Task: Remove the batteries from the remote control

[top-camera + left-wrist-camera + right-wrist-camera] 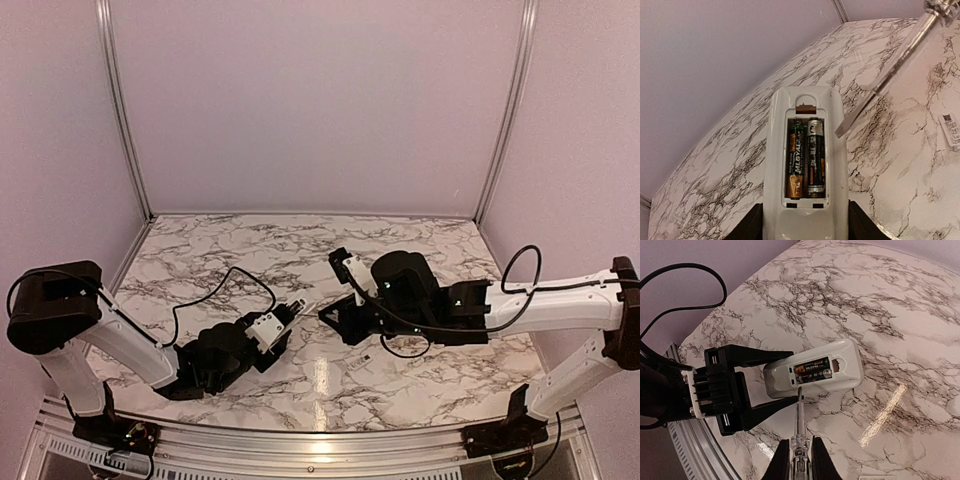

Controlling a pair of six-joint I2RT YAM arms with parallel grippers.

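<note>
My left gripper (805, 227) is shut on the near end of the white remote control (807, 100) and holds it above the table, open compartment facing up. Two batteries (805, 160) lie side by side in the compartment, one green and gold, one black. In the right wrist view the remote (850, 365) lies crosswise with the batteries (812, 372) showing. My right gripper (799, 460) is shut on a screwdriver (798, 425) with a clear handle. Its tip is at the remote's long edge beside the compartment. In the top view both grippers (290, 318) (330, 315) meet mid-table.
A small white cover with a label (951, 129) lies flat on the marble table (400, 250), to the right of the remote; it also shows in the top view (362, 362). A black cable (230, 280) loops over the table behind the left arm.
</note>
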